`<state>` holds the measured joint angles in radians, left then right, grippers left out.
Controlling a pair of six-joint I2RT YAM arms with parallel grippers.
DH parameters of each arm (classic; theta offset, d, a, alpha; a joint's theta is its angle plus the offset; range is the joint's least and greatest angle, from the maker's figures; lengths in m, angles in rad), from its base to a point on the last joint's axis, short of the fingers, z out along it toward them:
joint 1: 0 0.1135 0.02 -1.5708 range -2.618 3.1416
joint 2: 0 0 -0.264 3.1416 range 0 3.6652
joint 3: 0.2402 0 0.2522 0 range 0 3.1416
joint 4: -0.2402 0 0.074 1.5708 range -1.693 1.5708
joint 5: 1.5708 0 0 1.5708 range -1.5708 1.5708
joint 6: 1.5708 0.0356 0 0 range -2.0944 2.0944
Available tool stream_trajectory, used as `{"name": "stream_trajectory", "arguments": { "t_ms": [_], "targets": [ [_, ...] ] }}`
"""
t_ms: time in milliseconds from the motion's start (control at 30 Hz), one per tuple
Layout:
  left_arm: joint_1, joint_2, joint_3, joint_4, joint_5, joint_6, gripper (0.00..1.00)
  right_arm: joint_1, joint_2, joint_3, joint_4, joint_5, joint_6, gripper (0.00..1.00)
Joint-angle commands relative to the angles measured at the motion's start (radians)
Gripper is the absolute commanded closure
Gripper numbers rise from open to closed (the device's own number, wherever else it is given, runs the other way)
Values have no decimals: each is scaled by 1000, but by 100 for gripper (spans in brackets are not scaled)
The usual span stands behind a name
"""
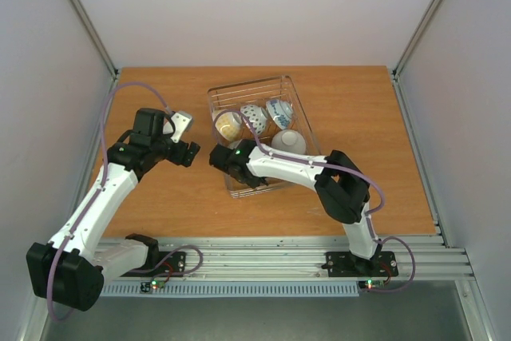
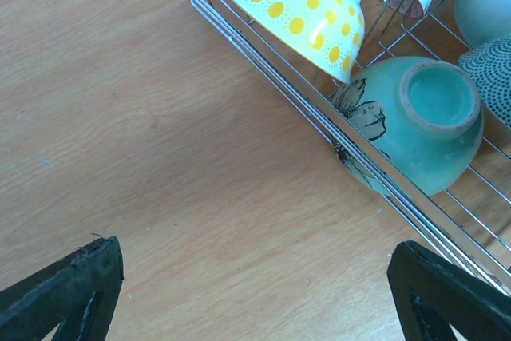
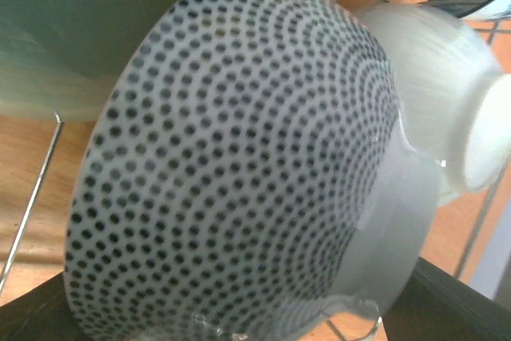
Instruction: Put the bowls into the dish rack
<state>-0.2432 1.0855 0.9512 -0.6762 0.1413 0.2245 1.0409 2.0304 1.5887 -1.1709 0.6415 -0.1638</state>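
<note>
Now the dotted bowl [image 3: 239, 157] lies in the dish rack [image 1: 249, 83] beside a white bowl [image 3: 447, 69], the jaws of my right gripper [image 1: 230, 160] spread wide either side of it, my left gripper [image 2: 255, 289] jaws spread empty over the counter [image 2: 144, 133]; I should back straight out without nudging it.

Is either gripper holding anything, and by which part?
Left gripper: nothing, jaws open. Right gripper: close on the dotted bowl; hold cannot be told.
</note>
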Motion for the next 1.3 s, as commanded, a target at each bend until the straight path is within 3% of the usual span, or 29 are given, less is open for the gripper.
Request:
{"name": "stream_trajectory", "arguments": {
  "t_ms": [0, 500, 800, 1100, 1267],
  "targets": [
    [1, -3, -9, 44, 9, 1, 8, 5, -27, -52, -3, -168, -37, 16],
    [2, -5, -12, 50, 12, 6, 8, 5, -221, -88, 71, -301, -94, 1],
    [2, -4, -14, 50, 15, 7, 8, 5, -323, -107, 109, -326, -95, 1],
    [3, -5, -17, 49, 24, 9, 8, -23, -401, -161, 173, -235, -27, 7],
    [3, -11, -20, 52, 13, 7, 7, -153, -547, -237, 198, -224, 74, 5]
  ]
}}
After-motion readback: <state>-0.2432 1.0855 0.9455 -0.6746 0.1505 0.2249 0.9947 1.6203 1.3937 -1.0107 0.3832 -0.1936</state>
